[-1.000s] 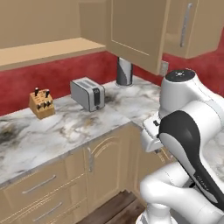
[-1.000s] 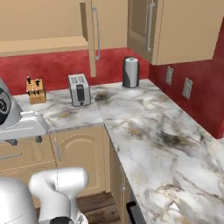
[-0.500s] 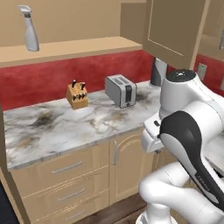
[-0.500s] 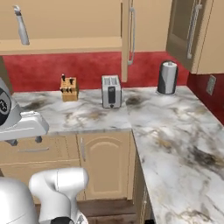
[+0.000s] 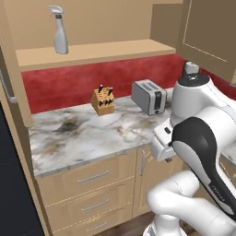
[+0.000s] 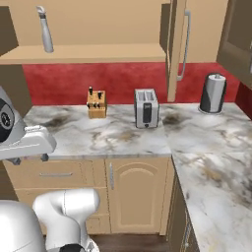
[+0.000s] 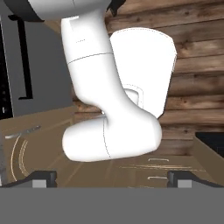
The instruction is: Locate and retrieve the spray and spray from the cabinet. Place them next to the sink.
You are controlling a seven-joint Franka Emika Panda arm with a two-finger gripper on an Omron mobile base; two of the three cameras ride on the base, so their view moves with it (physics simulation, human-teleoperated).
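Observation:
One pale-grey spray bottle point(image 5: 58, 33) with a pistol trigger head stands upright on the plain wooden shelf point(image 5: 97, 51) of the open tan wall cabinet. From the right base view the same spray bottle point(image 6: 45, 30) is at the shelf's point(image 6: 88, 51) left end, and the cabinet door point(image 6: 177, 47) hangs open to the right. The second spray is out of view. My gripper point(image 7: 112, 181) is open, its tips wide apart with nothing between them. It points down, well below and in front of the shelf.
On the marble counter point(image 5: 83, 136) stand a wooden knife block point(image 5: 103, 100), a silver toaster point(image 5: 148, 96) and a grey-and-black roll point(image 6: 213, 92) in the corner. Drawers with metal handles point(image 5: 92, 177) run below. A dark tall unit point(image 5: 14, 193) borders the left.
The whole scene has slid to the right in both base views: the base has turned left. The shelf and spray bottle came into view. The arm keeps the same pose.

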